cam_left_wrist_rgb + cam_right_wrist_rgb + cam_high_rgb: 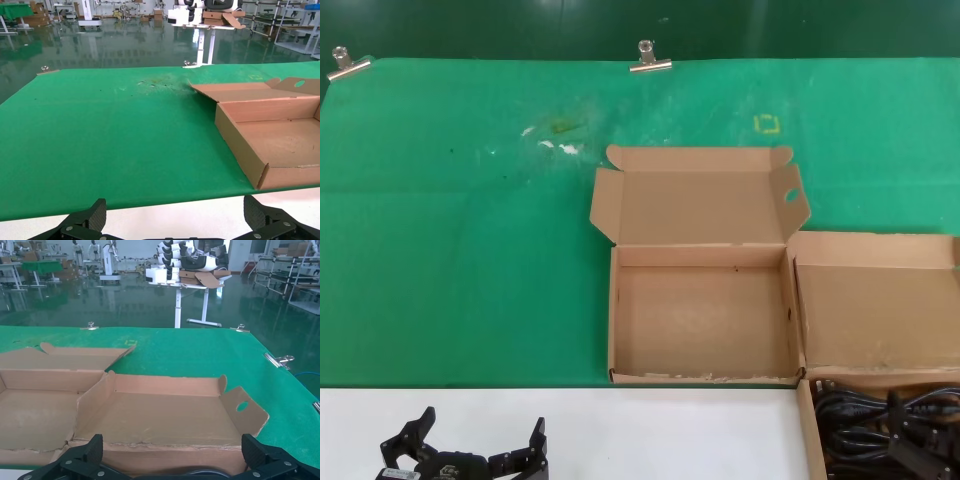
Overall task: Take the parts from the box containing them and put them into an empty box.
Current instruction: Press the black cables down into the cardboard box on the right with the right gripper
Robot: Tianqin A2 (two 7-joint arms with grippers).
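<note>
Black left pincer (470, 450) gapes wide, holding nothing — beyond, frayed cardboard empty box (705, 378) — right pincer open over the cords.

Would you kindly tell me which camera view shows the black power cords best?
The head view: the black power cords lie in their box at its lower right corner. The right wrist view shows only a dark sliver, the left wrist view none.

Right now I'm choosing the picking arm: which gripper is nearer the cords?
Right. The right gripper hovers over the cords; the left gripper sits far across, left of the empty box.

Glossy green floor (125, 300), white desk (177, 287) beyond
</note>
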